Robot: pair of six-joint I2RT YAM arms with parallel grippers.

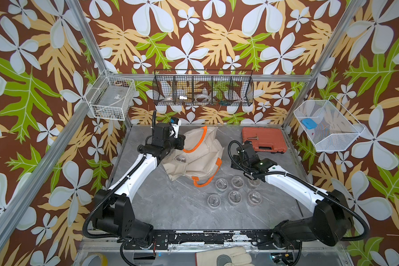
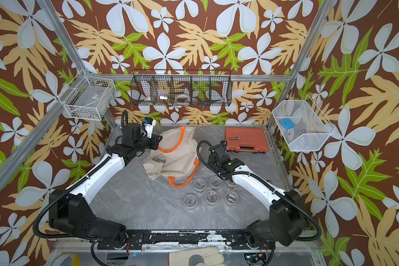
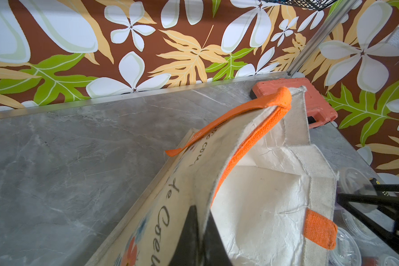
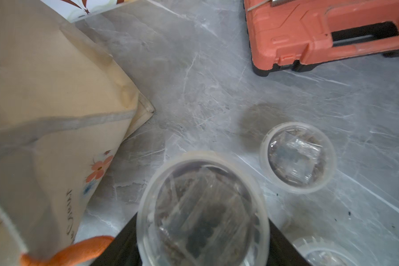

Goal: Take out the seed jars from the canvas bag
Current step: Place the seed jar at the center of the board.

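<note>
Top views: canvas bag (image 1: 203,152) lies slumped mid-table, its rim hauled up. Left gripper (image 1: 182,145) is pinched tight on that rim. One seed jar (image 1: 180,159) sits in the bag's mouth, on the bag's L-arm side. Set-out jars (image 1: 234,197) stand in rows just off the bag's robot-ward corner. Right gripper (image 1: 251,178) is just off the bag's right side, behind the rows.

L wrist: cloth clamped by the orange handle (image 3: 283,99), nothing else.

R wrist: jaws closed round held jar (image 4: 203,211), lid up. Can't tell if it's touching the table.

Next, prob.: mouth jar lies across the bag from R gripper, nearer L arm, which is busy.
</note>
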